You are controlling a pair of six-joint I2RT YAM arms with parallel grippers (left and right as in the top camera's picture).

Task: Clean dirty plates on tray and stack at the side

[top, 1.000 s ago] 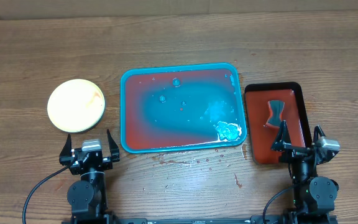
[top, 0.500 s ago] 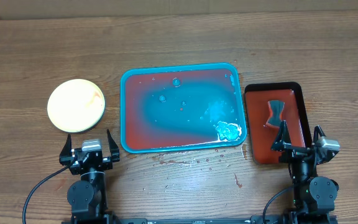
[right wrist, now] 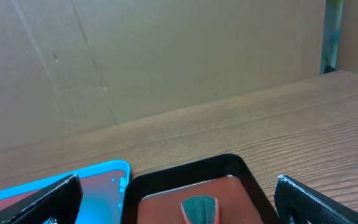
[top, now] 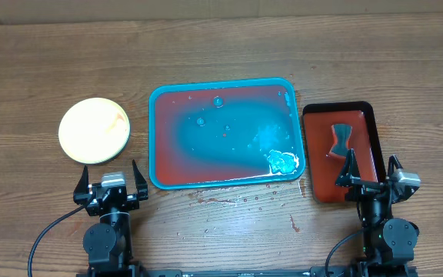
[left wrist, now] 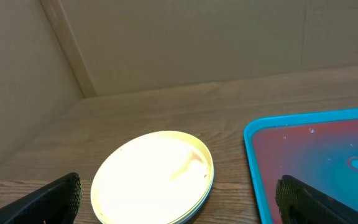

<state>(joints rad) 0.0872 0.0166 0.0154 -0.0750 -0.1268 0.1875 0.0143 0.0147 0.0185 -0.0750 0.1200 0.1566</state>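
Observation:
A stack of plates (top: 94, 131) with a pale yellow top lies on the table left of the teal-blue tray (top: 157, 138); the stack also shows in the left wrist view (left wrist: 153, 178), with the tray's rim (left wrist: 253, 162) to its right. The tray holds no plates, only red smears, droplets and a foam blob (top: 283, 161). My left gripper (top: 108, 185) is open and empty near the front edge, just below the stack. My right gripper (top: 371, 175) is open and empty over the front end of the dark red tray.
A smaller dark red, black-rimmed tray (top: 364, 109) right of the teal one holds a dark green sponge (top: 340, 138), also in the right wrist view (right wrist: 199, 208). Red splashes (top: 244, 201) dot the table in front of the teal tray. A cardboard wall (left wrist: 197, 43) stands behind.

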